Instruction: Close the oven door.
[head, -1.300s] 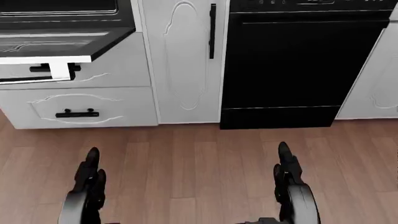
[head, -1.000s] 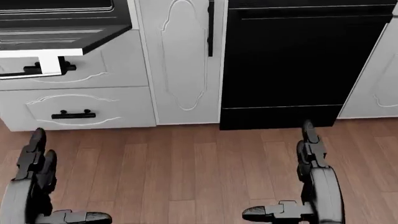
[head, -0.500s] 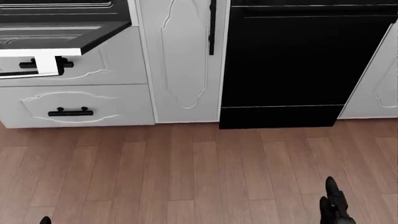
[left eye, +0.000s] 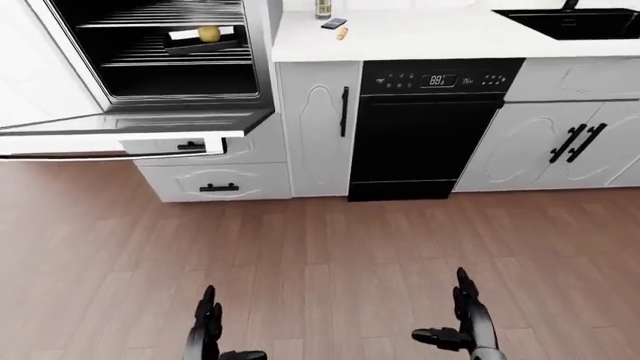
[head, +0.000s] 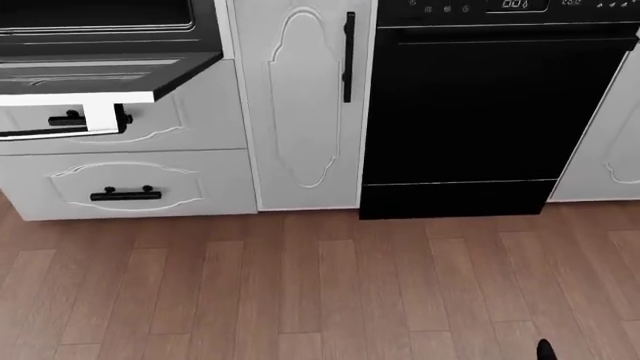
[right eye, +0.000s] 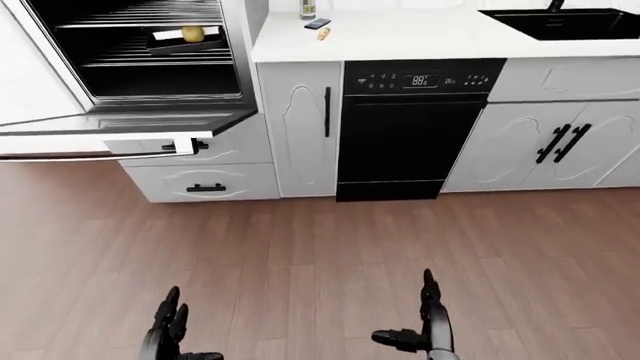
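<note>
1. The right robot hand (left eye: 467, 319) hangs low over the wooden floor (left eye: 330, 247) in the left-eye view, fingers spread and pointing up the picture, thumb out to the side, gripping nothing
2. The left robot hand (left eye: 208, 326) is level with it further left, fingers likewise straight and apart, also empty; both are well apart from the oven door
3. The oven door (left eye: 130, 124) is at the upper left of that view, dropped down to lie flat and jutting out over the floor, wide open
4. Above the oven door the dark oven cavity (left eye: 165, 52) shows its wire racks, and a tray (left eye: 200, 41) with a small yellow item (left eye: 208, 33) sits on one of them
5. Under the oven door are two white drawers with black handles (head: 125, 195)
6. Right of the oven door stands a narrow white cabinet (left eye: 318, 127) with an upright black handle, then a black dishwasher (left eye: 425, 131) with a lit panel
7. Above these, the white countertop (left eye: 420, 34) carries a few small things I cannot make out, and a black sink (left eye: 575, 22) is set in at its far right
8. Right of the dishwasher are white double doors (left eye: 575, 142) with slanted black handles
</note>
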